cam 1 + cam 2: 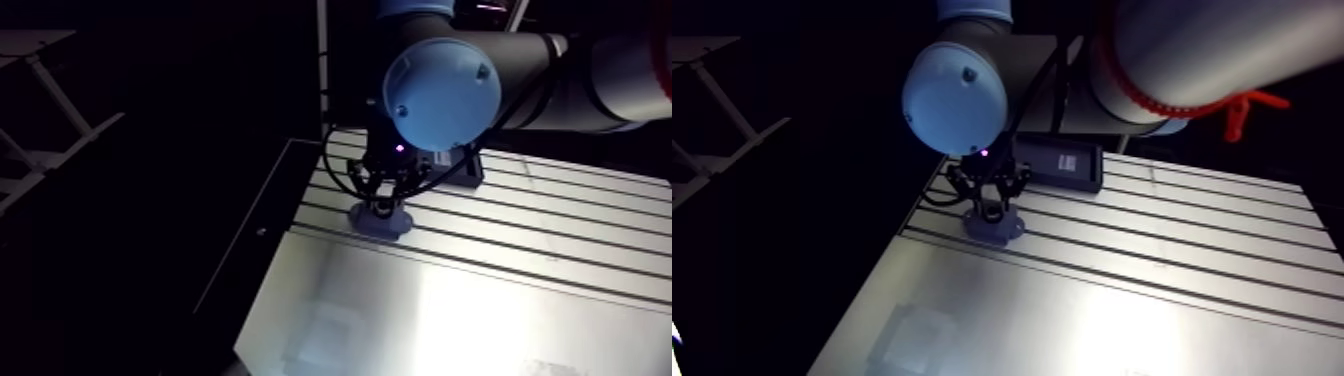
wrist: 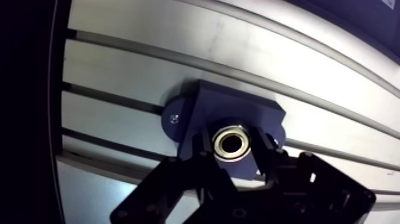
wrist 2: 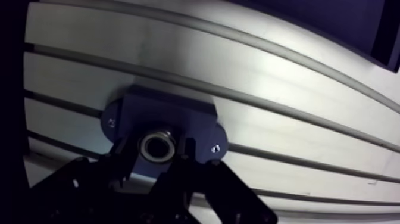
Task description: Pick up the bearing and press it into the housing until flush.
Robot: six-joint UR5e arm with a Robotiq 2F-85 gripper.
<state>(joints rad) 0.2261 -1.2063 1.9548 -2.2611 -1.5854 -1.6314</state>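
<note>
Jaws grip the bearing [image 2: 231,143], one on each side, just above the bore of the housing [image 2: 238,107]. This housing stands on the table [image 1: 560,230] near its left edge, toward the far corner. A black box [image 1: 1057,165] lies just behind it, and open slotted top stretches away to the right. The wrist view shows the bearing; in the arm view it shows as a small ring between the jaws.

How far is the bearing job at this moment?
Done: the bearing is picked up and brought to the dark housing. In hand: the gripper holds it at the bore. Left: pressing flush; it is not seated yet.
</note>
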